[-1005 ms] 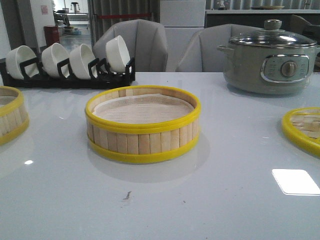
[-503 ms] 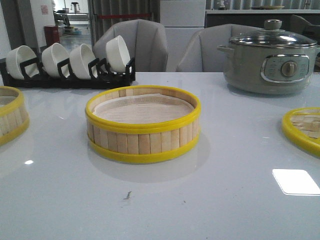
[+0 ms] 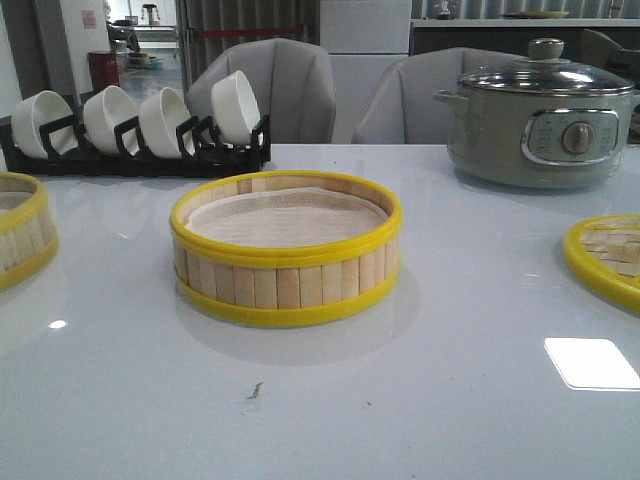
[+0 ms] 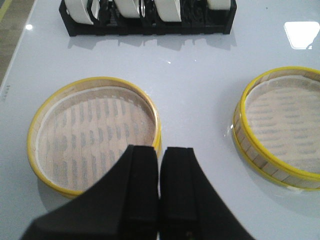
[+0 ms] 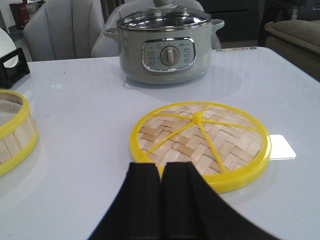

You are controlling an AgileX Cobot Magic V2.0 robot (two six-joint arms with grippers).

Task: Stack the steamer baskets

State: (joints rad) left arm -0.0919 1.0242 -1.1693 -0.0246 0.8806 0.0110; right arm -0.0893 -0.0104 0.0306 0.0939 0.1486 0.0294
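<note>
In the front view the left basket [image 3: 18, 232] and the lid [image 3: 606, 258] are cut by the picture's edges; neither gripper shows there.

Left hand [image 4: 159, 200], right hand [image 5: 161, 200]: matte black.

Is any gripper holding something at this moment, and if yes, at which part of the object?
Nothing is held. The left gripper and right gripper are both shut on nothing, above the table; both steamer baskets sit untouched.
</note>
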